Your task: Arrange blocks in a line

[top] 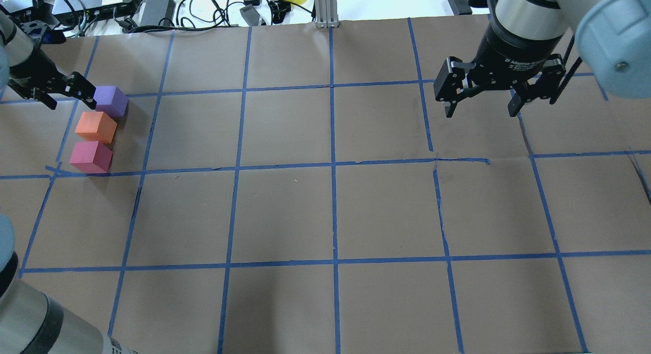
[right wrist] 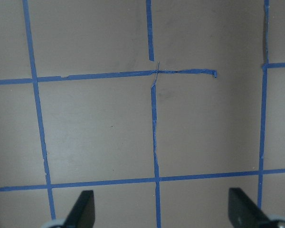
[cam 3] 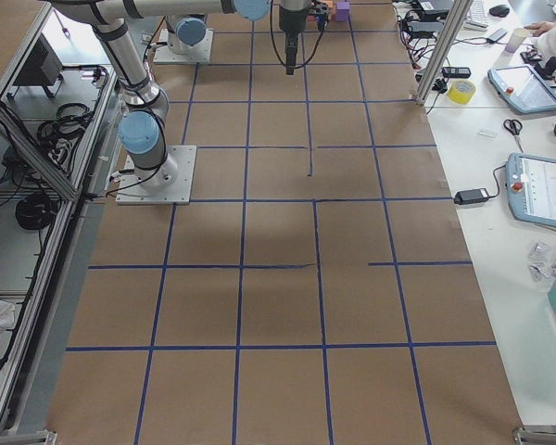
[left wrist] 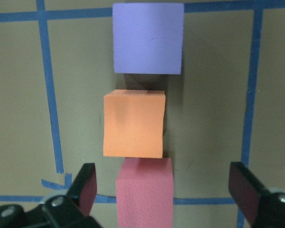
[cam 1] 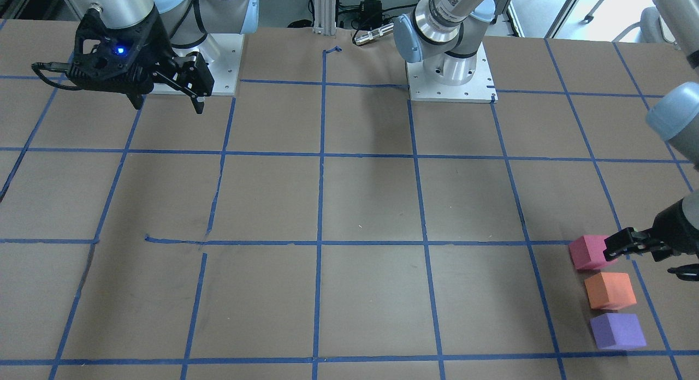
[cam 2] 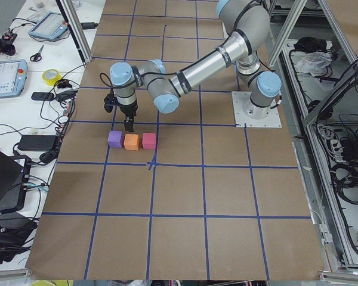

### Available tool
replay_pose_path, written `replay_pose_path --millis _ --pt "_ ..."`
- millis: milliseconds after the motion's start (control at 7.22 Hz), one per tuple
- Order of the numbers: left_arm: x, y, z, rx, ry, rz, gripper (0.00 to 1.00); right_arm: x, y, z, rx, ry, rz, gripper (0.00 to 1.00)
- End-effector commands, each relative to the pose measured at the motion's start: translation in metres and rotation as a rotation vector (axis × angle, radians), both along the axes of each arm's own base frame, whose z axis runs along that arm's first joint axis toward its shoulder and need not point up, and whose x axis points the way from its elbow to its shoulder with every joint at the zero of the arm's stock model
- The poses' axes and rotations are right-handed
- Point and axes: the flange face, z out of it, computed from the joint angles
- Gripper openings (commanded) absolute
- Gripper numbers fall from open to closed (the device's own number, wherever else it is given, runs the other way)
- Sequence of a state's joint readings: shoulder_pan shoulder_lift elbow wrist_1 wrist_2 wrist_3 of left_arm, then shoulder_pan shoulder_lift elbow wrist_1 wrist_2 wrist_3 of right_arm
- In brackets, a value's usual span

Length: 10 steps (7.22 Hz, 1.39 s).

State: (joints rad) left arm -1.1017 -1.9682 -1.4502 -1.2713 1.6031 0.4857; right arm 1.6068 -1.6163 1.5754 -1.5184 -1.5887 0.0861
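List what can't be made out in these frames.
- Pinkish-red block: lower part cut off by the left wrist view's bottom edge.
- Purple block: tiny at exterior right's top edge; the other two are indistinguishable there.
- Left gripper: body cut off by the front-facing view's right edge.

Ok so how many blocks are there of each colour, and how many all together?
purple block: 1
orange block: 1
pinkish-red block: 1
Total: 3 blocks
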Motion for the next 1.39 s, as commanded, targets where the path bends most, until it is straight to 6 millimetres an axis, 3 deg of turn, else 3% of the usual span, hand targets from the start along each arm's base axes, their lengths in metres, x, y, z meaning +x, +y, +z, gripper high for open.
replay_pose_path --millis 0,139,277,416,693,970,1108,1247 --pt "-0.065 0.048 0.097 -0.002 0.000 -0.008 1.00 0.000 0.000 0.000 0.001 0.000 0.001 1.00" --pt "-0.095 0.073 0.131 -0.006 -0.001 0.028 1.00 0.000 0.000 0.000 0.001 -0.001 0.001 1.00" --pt "-0.127 0.090 0.152 -0.010 0.008 0.112 1.00 -0.001 -0.001 -0.001 0.002 0.004 -0.002 1.00" --pt "-0.173 0.098 0.166 -0.042 0.020 0.146 1.00 -0.003 0.000 -0.001 0.002 0.023 0.000 1.00" --pt "-0.259 0.104 0.167 -0.054 0.023 0.258 1.00 -0.003 -0.001 0.000 -0.002 0.022 -0.008 1.00" --pt "-0.334 0.116 0.161 -0.074 -0.041 0.196 1.00 -0.004 -0.001 0.000 -0.002 0.025 -0.002 1.00" --pt "-0.356 0.121 0.156 -0.066 -0.046 0.145 1.00 -0.002 -0.001 -0.001 0.002 0.011 -0.002 1.00" --pt "-0.361 0.126 0.163 -0.073 -0.023 0.096 1.00 -0.002 0.000 0.001 0.001 0.007 -0.001 1.00"
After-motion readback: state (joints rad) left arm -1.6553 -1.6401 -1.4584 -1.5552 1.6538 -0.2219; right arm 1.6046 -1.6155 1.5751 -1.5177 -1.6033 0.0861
